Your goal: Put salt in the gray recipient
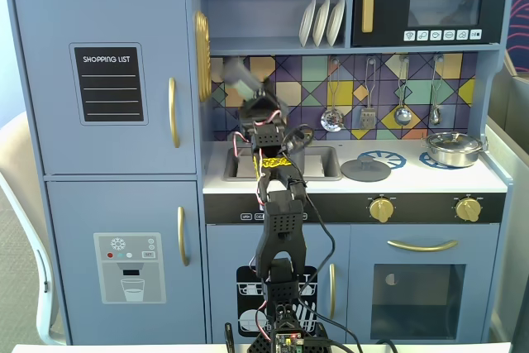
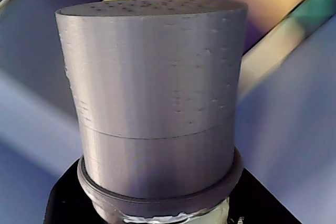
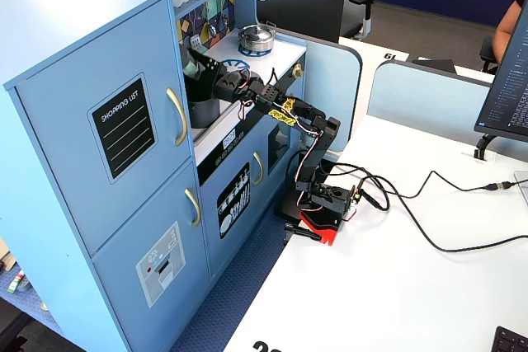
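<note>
The tool (image 3: 196, 66) holds the salt (image 2: 157, 98) above the gray recipient (image 3: 204, 111).

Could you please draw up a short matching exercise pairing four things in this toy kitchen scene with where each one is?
Things:
1. tall slim gray cylindrical salt shaker
2. shiny silver lidded pan
3. flat round gray lid with a knob
4. white plates

Places:
A. standing in a row on the upper shelf
B. on the right burner of the stovetop
C. held up in the robot's hand, above the sink
D. lying on the left burner, beside the sink

Pairs: 1-C, 2-B, 3-D, 4-A
</note>
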